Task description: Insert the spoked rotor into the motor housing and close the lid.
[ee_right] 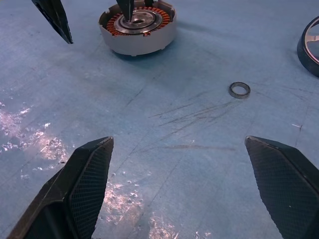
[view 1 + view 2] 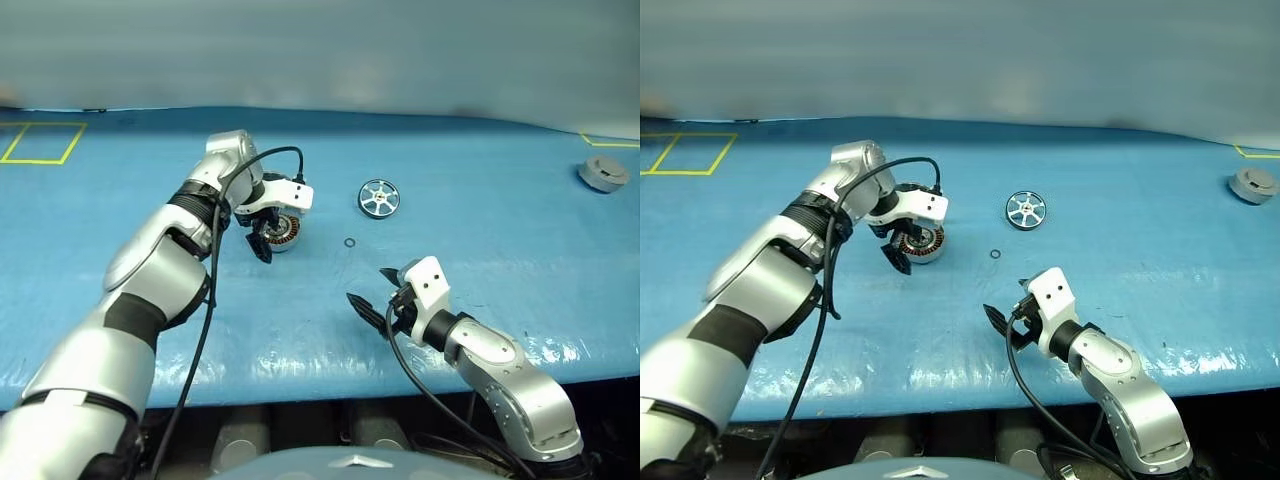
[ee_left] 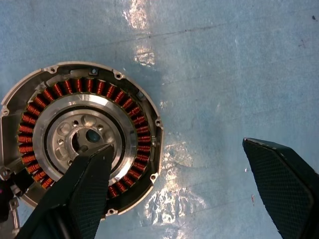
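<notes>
Little of the task was done as far as the pictures showed: the motor housing, a shallow round silver-grey cup with a copper-brown ring of windings around a metal hub, sat open on the blue table covering with nothing inside it. The spoked rotor, a small shiny silver wheel with open gaps between its spokes, lay on the covering well apart to the housing's right, and a tiny thin dark ring lay between the two, nearer the robot. The lid, a round grey disc with a raised middle, rested far off near the right edge. The left gripper pointed steeply down over the housing, its black fingers spread wide and empty, one over the hub, the other over bare covering outside the rim. The right gripper hovered low nearer the robot, fingers equally wide, gripping nothing. Seating the rotor and fitting the lid both remained, by my judgement.
</notes>
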Tool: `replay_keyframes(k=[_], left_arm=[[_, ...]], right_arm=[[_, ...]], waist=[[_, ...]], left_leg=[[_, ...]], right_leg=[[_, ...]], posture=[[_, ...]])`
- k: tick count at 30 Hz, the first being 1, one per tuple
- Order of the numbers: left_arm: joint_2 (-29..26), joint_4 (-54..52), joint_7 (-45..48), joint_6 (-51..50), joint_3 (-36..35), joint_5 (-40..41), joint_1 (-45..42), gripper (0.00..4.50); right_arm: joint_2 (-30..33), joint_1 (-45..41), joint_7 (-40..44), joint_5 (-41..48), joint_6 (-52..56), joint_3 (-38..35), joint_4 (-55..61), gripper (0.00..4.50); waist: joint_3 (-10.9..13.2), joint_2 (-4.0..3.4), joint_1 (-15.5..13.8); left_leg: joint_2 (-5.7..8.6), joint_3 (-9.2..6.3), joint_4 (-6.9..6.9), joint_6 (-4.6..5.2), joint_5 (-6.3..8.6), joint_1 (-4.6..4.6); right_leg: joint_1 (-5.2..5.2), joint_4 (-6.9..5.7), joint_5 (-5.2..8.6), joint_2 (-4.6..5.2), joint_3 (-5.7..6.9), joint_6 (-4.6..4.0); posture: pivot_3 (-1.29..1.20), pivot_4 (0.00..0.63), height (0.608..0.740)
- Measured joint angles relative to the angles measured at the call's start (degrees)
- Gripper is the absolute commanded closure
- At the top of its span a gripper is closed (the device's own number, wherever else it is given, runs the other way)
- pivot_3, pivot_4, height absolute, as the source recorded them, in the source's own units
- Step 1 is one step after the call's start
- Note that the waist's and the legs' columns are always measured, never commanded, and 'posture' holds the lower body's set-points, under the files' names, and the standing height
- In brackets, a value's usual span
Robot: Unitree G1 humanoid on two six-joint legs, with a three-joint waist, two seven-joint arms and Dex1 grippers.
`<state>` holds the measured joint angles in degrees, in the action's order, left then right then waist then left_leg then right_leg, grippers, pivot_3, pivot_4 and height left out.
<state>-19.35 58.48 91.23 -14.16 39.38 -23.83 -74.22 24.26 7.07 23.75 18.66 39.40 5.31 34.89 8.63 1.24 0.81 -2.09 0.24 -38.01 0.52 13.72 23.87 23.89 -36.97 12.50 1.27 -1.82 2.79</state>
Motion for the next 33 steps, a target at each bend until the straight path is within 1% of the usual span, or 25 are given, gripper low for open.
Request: replay_keyframes(k=[5,11,19,33], left_arm=[[0.8,2.5,-1.6,0.9,-0.1,-1.0,-0.8,0.0],[1.1,6.1,-5.1,1.5,-0.4,-2.6,-1.9,0.0],[1.9,7.5,-7.5,2.4,-1.2,-2.8,-1.9,0.0],[2.3,7.5,-5.1,3.9,-1.2,-3.6,-3.0,0.0]], right_arm=[[-0.1,0.5,-0.3,0.0,0.0,0.1,0.1,0.03],[-0.8,1.1,-1.1,0.0,0.0,0.1,0.1,0.03],[-1.8,1.1,-1.8,-0.1,0.0,0.4,0.1,0.03],[-2.2,1.0,-2.0,-0.2,0.0,0.9,0.1,0.03]], waist=[[0.0,0.0,-0.1],[0.0,0.0,0.0],[0.0,0.0,-0.2],[0.0,0.0,-0.1]], left_leg=[[0.0,-0.01,-0.01,0.0,0.0,0.0],[0.0,-0.01,-0.05,0.01,0.0,0.0],[0.01,-0.02,-0.1,0.01,0.0,0.0],[0.02,-0.02,-0.16,0.02,0.01,0.01]], right_leg=[[0.0,-0.01,-0.01,0.0,0.0,0.02],[-0.01,-0.02,-0.15,0.0,0.0,0.26],[-0.04,-0.04,-0.17,0.01,0.0,0.28],[-0.05,-0.05,-0.18,0.01,0.0,0.29]], posture=[[0.0,0.15,0.74],[0.0,0.15,0.74],[0.0,0.15,0.74],[0.0,0.15,0.74]])
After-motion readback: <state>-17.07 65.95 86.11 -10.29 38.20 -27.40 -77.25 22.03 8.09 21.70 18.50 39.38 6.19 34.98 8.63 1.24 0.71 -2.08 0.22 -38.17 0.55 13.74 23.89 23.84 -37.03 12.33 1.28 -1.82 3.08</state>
